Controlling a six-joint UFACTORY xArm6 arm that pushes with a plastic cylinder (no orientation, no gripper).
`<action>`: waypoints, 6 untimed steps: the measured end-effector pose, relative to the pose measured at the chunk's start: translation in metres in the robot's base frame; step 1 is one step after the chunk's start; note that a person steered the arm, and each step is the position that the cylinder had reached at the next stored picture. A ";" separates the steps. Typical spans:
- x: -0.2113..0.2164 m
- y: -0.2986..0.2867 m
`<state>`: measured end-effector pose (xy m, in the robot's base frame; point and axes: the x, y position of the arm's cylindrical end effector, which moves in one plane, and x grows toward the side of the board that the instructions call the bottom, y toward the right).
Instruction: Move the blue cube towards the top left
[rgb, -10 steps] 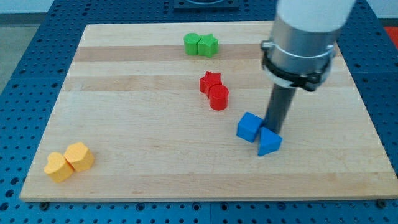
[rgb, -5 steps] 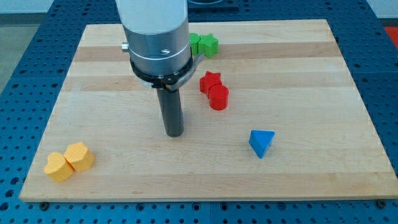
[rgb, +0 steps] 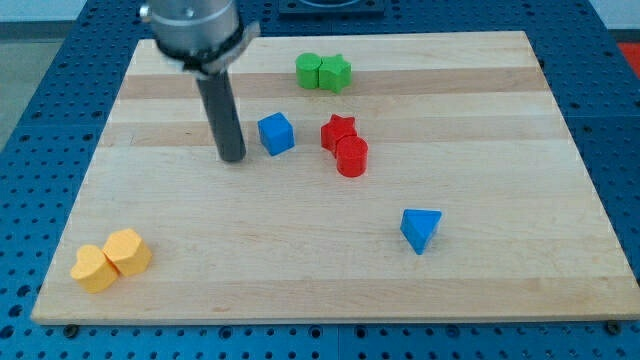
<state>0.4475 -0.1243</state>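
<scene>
The blue cube (rgb: 276, 133) sits on the wooden board (rgb: 480, 290) a little above the middle, just left of the red pair. My tip (rgb: 233, 158) rests on the board a short way to the cube's left and slightly lower, with a small gap between them. The dark rod rises from the tip toward the view's top left.
A red star (rgb: 339, 130) and a red cylinder (rgb: 351, 157) stand right of the cube. A green pair (rgb: 323, 72) sits near the top. A blue triangle block (rgb: 420, 229) lies lower right. Two yellow blocks (rgb: 110, 259) sit at the bottom left.
The blue cube has moved from beside the blue triangle up and left to next to the red star. My tip swept left across the board and then up, ending left of the cube.
</scene>
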 end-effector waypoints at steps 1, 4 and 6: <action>0.037 0.048; -0.056 0.076; -0.134 0.023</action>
